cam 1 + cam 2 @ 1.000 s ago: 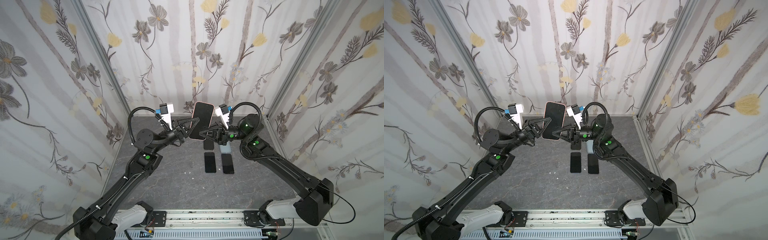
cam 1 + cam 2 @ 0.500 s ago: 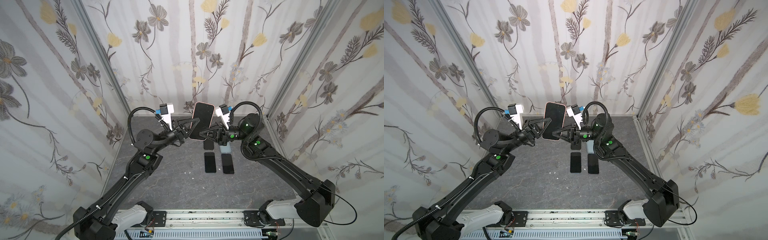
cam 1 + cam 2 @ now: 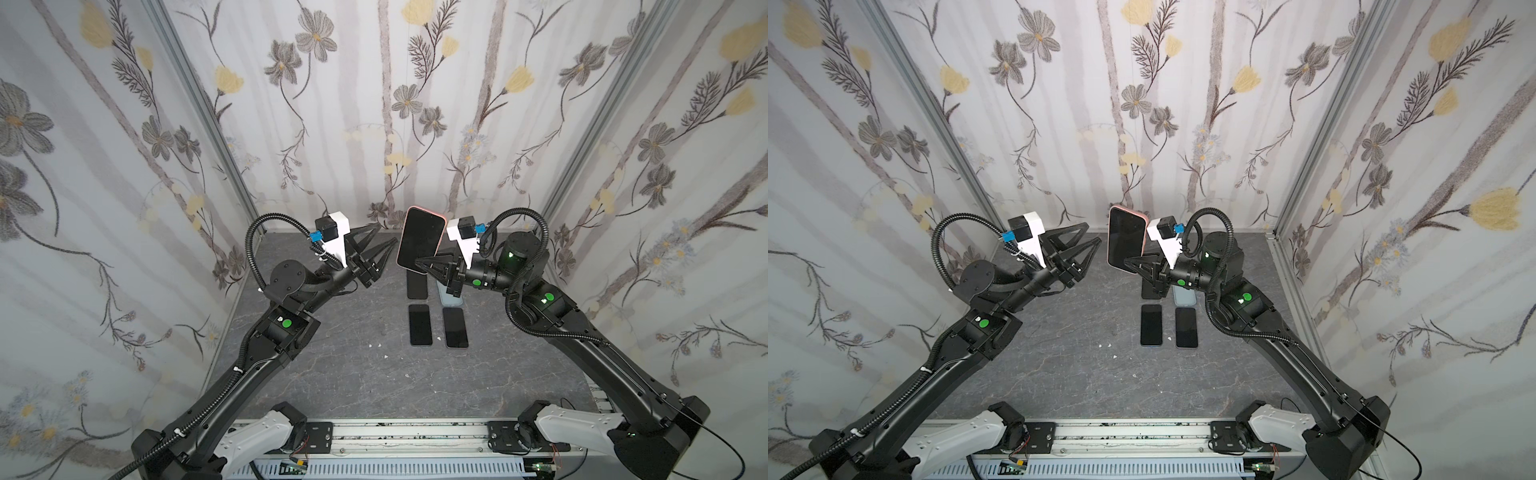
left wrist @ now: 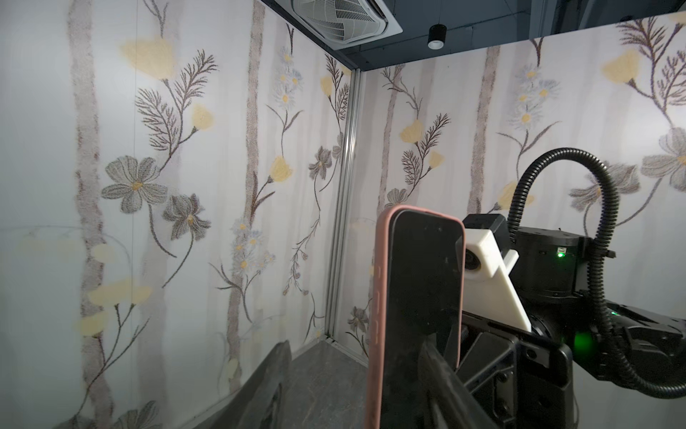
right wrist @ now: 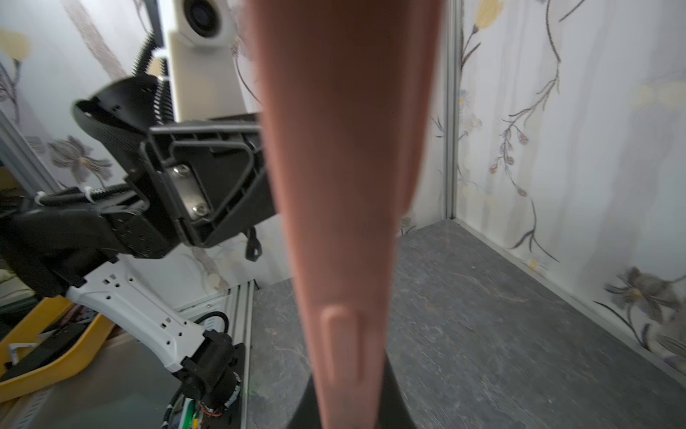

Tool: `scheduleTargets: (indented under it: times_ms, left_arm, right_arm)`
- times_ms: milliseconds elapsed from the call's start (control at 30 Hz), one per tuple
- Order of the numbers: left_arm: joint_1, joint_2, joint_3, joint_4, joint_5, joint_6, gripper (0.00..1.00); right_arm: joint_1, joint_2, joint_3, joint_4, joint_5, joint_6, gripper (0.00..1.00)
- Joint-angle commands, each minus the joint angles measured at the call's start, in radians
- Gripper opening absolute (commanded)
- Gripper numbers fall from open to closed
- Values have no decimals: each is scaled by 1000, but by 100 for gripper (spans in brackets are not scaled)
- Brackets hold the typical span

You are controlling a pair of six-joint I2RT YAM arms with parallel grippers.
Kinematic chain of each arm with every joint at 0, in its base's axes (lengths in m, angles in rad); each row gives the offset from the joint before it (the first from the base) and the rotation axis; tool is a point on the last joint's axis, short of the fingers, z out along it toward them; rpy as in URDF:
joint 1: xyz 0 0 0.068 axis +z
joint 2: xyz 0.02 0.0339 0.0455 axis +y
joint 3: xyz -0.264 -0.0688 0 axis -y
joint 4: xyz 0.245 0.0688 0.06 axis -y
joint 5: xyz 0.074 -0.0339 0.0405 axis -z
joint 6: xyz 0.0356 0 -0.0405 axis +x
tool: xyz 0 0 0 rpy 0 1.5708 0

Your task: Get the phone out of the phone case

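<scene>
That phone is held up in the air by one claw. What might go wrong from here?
The right claw pinches only the lower end of the phone in its pink case, upright in mid-air, so it might tilt or slip and land on the loose phones below. The left claw is open beside it; a push from that side could twist the phone in the grip.
</scene>
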Motion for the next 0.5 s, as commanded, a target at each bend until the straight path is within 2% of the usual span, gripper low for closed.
scheduleTargets:
  times_ms: [0, 233, 467]
  left_arm:
    - [-39, 13, 44, -72, -102, 213, 53]
    - [-165, 49, 90, -123, -209, 374, 52]
    - [-207, 66, 98, -124, -240, 430, 48]
  right_arm:
    - [0, -11, -4, -56, 174, -144, 0]
    - [28, -69, -53, -53, 281, -238, 0]
    - [43, -108, -78, -54, 308, -300, 0]
